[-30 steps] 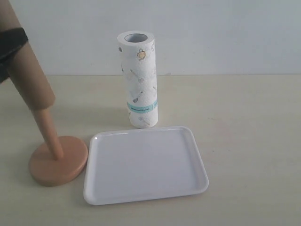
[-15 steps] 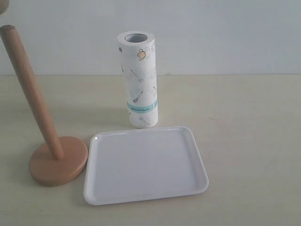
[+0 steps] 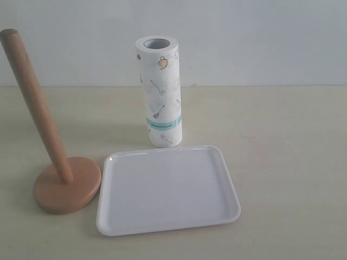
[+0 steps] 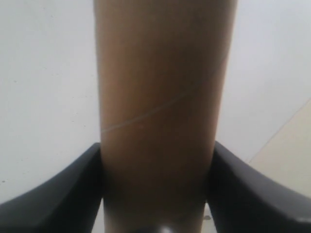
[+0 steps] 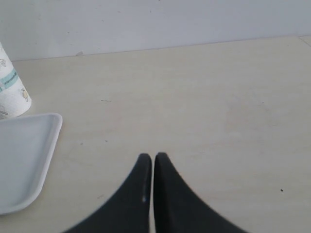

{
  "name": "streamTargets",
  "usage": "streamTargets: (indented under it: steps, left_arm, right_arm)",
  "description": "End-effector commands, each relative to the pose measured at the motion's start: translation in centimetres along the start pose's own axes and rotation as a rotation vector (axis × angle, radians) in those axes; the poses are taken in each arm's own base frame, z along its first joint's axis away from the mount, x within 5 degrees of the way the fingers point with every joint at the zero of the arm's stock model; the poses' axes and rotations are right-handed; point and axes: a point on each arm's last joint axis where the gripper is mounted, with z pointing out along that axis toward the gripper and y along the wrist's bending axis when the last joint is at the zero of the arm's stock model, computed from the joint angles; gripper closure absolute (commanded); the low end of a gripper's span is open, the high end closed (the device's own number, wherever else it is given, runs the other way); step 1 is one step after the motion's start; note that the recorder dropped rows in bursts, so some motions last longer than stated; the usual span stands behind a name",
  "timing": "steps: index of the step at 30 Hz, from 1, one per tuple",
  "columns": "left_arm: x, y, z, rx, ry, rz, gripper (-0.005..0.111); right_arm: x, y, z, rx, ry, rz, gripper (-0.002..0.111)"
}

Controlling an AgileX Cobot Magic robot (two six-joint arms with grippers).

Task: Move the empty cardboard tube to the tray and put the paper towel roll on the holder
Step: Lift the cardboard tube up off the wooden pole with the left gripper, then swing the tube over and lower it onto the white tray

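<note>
Tabletop [image 3: 282,162]: paper towel roll [image 3: 160,92] upright (tray [image 3: 168,189] beside).

Plain brown hollow cardboard tube [image 4: 160,97], faint spiral seam: pinched between left black fingers [image 4: 58,194]. Flat white rimmed tray [image 5: 22,160] and printed white paper towel roll [image 5: 12,94], upright: well apart from right fingers [image 5: 131,199]. Light-brown wooden disc-and-pole holder [image 3: 56,154]: pole bare.

Here we have a plain, pale blue-white wall [image 3: 260,38] running straight behind a smooth cream tabletop [image 3: 287,135], evenly and softly lit, with only faint shadows on the surface.
</note>
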Motion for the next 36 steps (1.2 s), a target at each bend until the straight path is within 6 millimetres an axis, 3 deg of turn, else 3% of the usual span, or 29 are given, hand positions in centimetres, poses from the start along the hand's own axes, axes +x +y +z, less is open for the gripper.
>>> streamTargets:
  steps: [1,8,21,29,36]
  left_arm:
    - [-0.8,-0.4,-0.2,0.057,-0.025,0.037,0.103]
    - [-2.7,-2.1,-0.8,0.275,-0.132,0.027,0.103]
    - [-4.1,-2.8,-1.3,0.371,-0.281,-0.075,0.103]
    - [-2.4,-2.2,0.3,0.375,-0.19,-0.14,0.103]
    - [-0.7,-3.9,3.4,0.582,-0.166,-0.285,0.103]
  right_arm:
    - [-0.1,0.0,0.0,0.001,-0.011,0.0,0.107]
    - [-0.1,0.0,0.0,0.001,-0.013,0.0,0.107]
    - [-0.1,0.0,0.0,0.001,-0.013,0.0,0.107]
    - [-0.1,0.0,0.0,0.001,-0.014,0.0,0.107]
    - [-0.1,0.0,0.0,0.001,-0.014,0.0,0.107]
